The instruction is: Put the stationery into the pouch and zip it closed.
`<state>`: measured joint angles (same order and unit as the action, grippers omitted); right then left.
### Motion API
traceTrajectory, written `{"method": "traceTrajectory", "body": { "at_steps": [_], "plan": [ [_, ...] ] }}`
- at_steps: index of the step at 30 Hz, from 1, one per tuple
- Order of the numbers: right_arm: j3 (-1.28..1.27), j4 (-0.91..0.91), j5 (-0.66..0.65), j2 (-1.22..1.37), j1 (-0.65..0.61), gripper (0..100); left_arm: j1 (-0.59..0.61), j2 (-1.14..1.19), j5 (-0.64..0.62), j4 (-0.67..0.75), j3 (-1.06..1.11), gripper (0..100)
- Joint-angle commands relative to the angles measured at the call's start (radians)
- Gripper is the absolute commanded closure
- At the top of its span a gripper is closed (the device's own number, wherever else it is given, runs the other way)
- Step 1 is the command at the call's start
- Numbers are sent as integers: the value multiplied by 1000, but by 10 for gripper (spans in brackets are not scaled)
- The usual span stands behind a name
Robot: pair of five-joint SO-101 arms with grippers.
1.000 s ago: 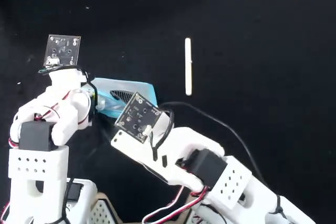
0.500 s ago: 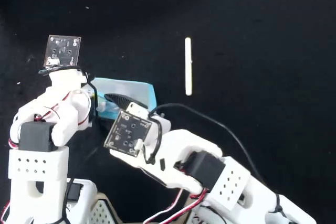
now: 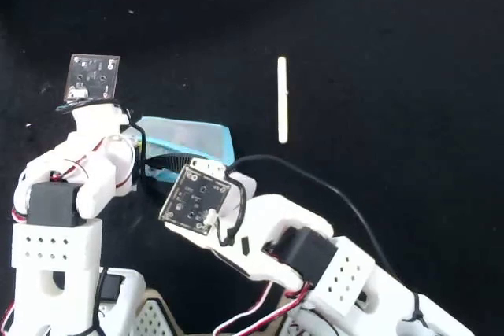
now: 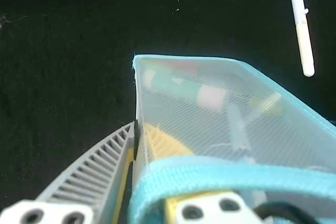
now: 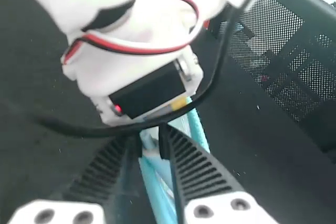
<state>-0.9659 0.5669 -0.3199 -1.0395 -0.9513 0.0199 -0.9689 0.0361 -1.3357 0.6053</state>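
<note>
Two grips on the pouch (image 4: 220, 114): left gripper (image 4: 137, 129) clamps its end, right gripper (image 5: 149, 136) pinches the edge beside it; zipping now strands the pen (image 3: 282, 100) lying well apart

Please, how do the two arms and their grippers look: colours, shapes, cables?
The left arm and the right arm are white plastic shells with black motor blocks, round holes near the base, and red, white and black wires. Each wrist carries a square circuit board. A black cable loops from the right wrist. The left gripper has a grey ribbed finger, and the right gripper has dark ribbed fingers.
</note>
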Motion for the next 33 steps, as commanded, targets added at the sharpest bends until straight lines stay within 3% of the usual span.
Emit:
{"method": "traceTrajectory", "body": {
  "at_steps": [1,11,15,22,33],
  "plan": [
    [22,26,-8,-74,44,988,-7,6,-9,-2,-39,969],
    [8,155,9,-344,216,988,-7,6,-9,0,-39,968],
    [-15,83,163,-377,264,988,-7,6,-9,2,-41,968],
    [-5,14,330,-383,265,988,-7,9,-9,3,-41,968],
    [-202,0,328,-386,201,988,-7,9,-9,3,-38,968]
  ]
}}
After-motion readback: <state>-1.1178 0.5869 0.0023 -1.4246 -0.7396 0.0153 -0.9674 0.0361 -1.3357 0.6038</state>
